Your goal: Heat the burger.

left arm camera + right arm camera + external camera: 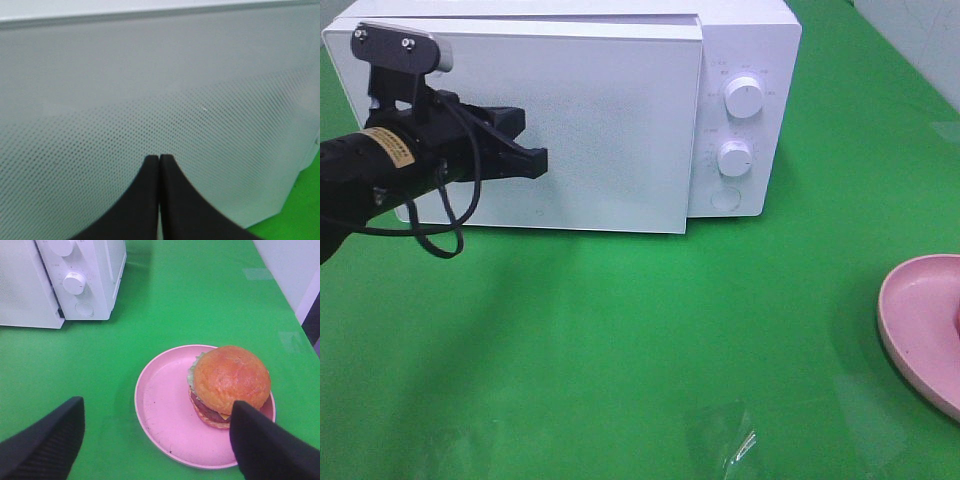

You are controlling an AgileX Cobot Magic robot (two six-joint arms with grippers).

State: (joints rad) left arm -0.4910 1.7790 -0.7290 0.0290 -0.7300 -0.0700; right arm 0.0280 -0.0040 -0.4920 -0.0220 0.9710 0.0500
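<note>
My closed left pincer (535, 160) fronts the white microwave's slightly open door (600, 130); the golden-bun burger (229, 385) waits unheated beside it, under my open right pincer (155, 440).

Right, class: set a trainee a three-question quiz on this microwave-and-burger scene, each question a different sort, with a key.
1. True or false: the burger sits on the pink plate.
2. The microwave door looks: A slightly open, B wide open, C removed.
3. Fill in: the left gripper is ___, the right gripper is ___.

Key: 1 true; 2 A; 3 shut, open.
</note>
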